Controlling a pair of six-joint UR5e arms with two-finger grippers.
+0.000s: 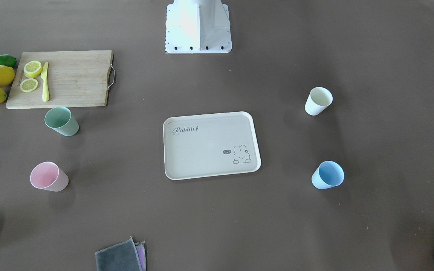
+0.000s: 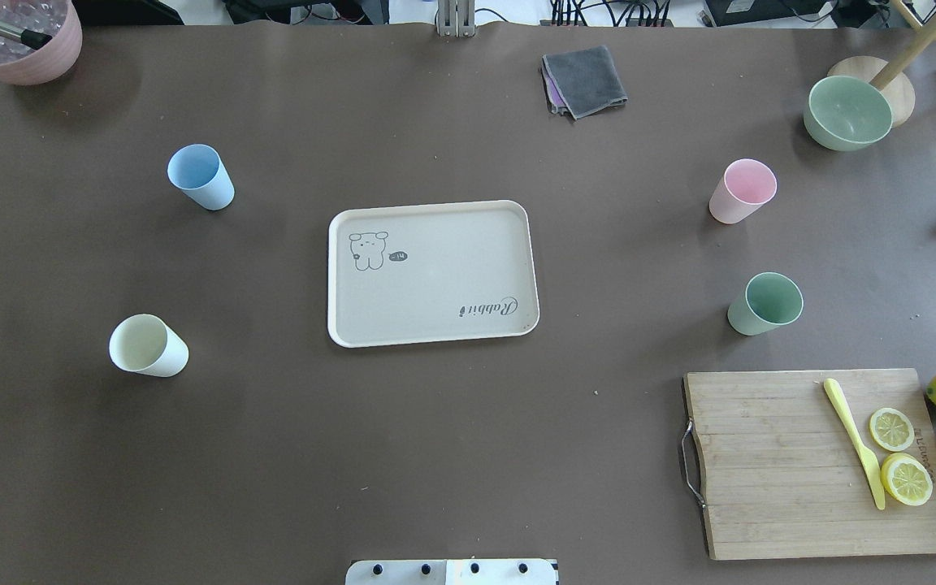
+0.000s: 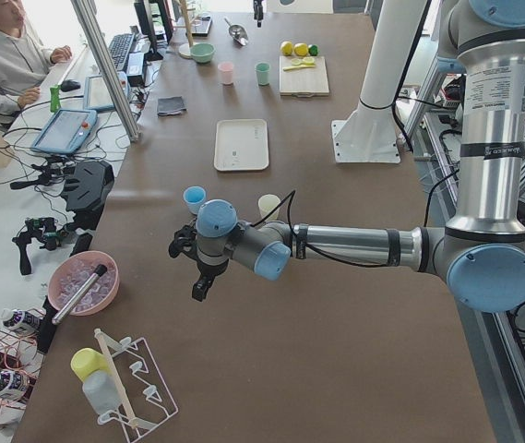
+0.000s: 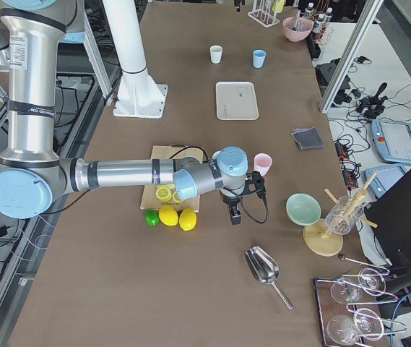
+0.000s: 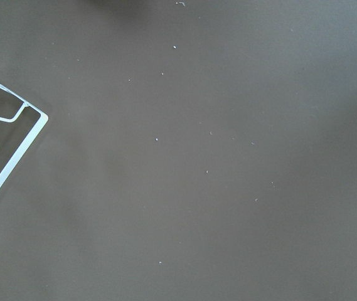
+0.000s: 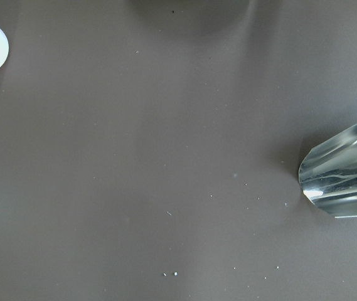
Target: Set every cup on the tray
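Gray cloth [image 1: 119, 256] nearest; tray [image 1: 202, 160] lettered "Rabbit", bubble "hi".

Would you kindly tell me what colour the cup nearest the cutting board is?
The cup is mint green, clearest in the overhead exterior view.

Tray [image 1: 205, 162]: grey script "Rabbit" across one corner. Small speech bubble [image 1: 227, 151] reads "hi~", just beside the bunny drawing [image 1: 242, 154] (both upside down in the overhead view). Cutting board [image 1: 74, 81]: edge stamp, illegible.

Bright, even light; soft shadows; wrist views perhaps slightly blurred.
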